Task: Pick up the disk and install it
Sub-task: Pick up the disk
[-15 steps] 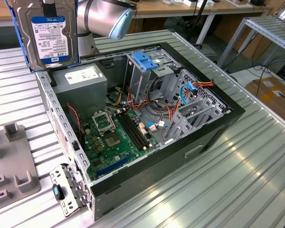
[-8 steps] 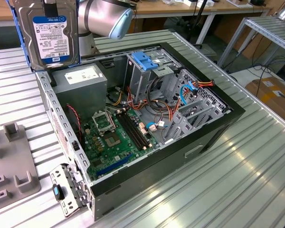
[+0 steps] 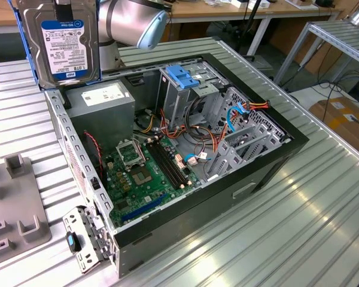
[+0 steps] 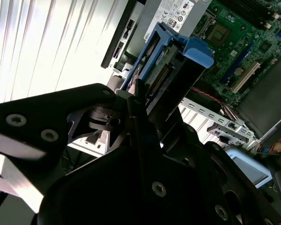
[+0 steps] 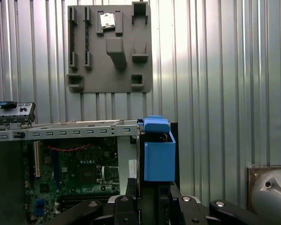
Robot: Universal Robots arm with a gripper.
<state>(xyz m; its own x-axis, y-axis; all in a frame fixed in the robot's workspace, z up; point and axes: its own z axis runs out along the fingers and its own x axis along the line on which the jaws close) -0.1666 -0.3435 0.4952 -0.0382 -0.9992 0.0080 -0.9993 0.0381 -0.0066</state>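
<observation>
The gripper [image 5: 150,190], clamped shut on the disk [image 3: 63,45], holds it upright above the case's [image 3: 215,203] corner over the power supply [image 3: 102,98], where a tilted descent could jam its blue rails against the drive cage [image 3: 175,103] or snag loose cables [image 3: 227,125] beside it.

We note the disk [image 3: 63,42] — bare silver metal, glossy printed paper label, blue plastic rails; the end effector [image 4: 143,105] in matt black; the bench [image 3: 299,227] of ribbed metal with a bright sheen — and a tray [image 5: 98,70] of smooth, matt grey plastic.
</observation>
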